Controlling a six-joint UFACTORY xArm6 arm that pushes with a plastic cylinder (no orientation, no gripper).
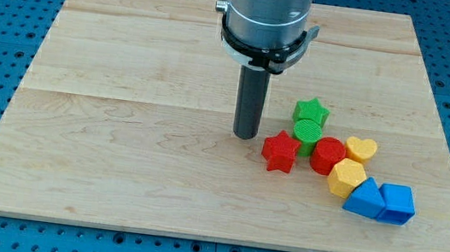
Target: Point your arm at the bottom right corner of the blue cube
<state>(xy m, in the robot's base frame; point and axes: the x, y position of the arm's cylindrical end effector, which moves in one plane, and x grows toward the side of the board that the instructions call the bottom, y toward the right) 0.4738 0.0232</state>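
Observation:
The blue cube (397,203) sits near the board's bottom right, touching a blue triangular block (363,198) on its left. My tip (245,135) stands on the board well to the left of and above the blue cube, just left of the red star (279,151). The rod hangs straight down from the grey arm head at the view's top.
A green star (311,112), a green cylinder (307,133), a red cylinder (327,155), a yellow heart (361,149) and a yellow hexagonal block (347,176) form a cluster between my tip and the blue blocks. The wooden board (121,130) lies on a blue pegboard.

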